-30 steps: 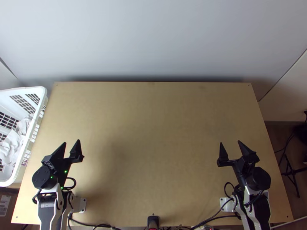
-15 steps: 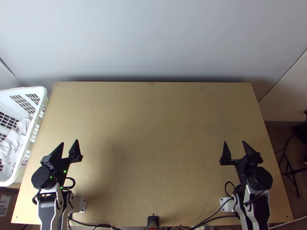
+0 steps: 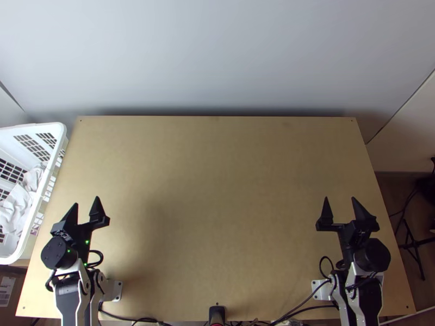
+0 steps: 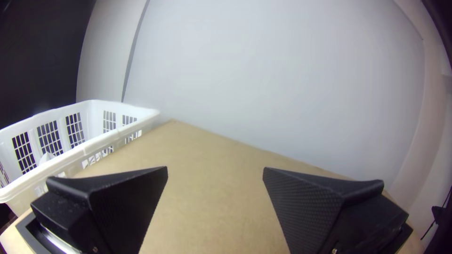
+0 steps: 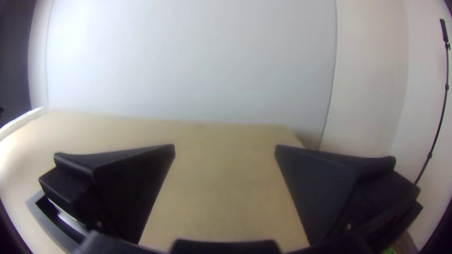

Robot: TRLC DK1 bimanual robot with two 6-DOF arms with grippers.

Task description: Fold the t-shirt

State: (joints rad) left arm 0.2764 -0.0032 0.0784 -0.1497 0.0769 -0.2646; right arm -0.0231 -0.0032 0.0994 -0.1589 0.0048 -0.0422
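Top view: white cloth (image 3: 16, 205) lies bunched inside the white slatted basket (image 3: 39, 198), at the left edge of the wooden table (image 3: 217, 206). Cannot tell from the heap whether it is the t-shirt, nor whether it is one piece or several.

Left gripper (image 3: 87, 201) above the table's near left part, to the right of the basket and apart from it. Jaws wide apart; cloth outside them, off to their left. Left wrist view: bare tabletop between the black fingers (image 4: 127, 202), a white peak of cloth behind the basket's rim.

Right gripper (image 3: 340, 199) above the near right part, well apart from basket and cloth, across the table's width. Jaws likewise spread, bare wood between the fingers (image 5: 136, 183) in the right wrist view.

Both grippers point toward the pale wall (image 3: 217, 54) at the far edge.
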